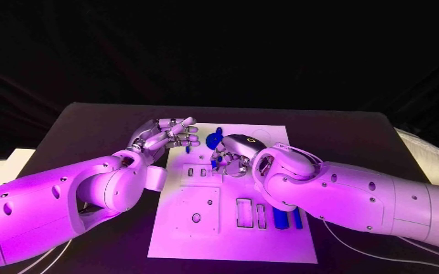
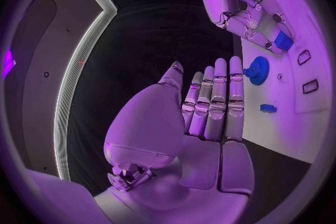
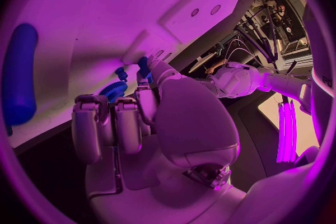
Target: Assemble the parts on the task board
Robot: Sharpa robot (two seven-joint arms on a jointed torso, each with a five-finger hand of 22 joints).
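Two robot hands work over the task board [image 1: 275, 236]: the right robot hand [image 1: 231, 158] pinches a small blue part [image 1: 216, 160] just below the blue gear [image 1: 214, 139], while the left robot hand [image 1: 167, 136], fingers spread and empty, hovers beside the board's left edge.

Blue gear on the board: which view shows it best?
The left wrist view: the blue gear shows whole, teeth visible. In the head view the right hand partly hides it; the right wrist view catches only its edge.
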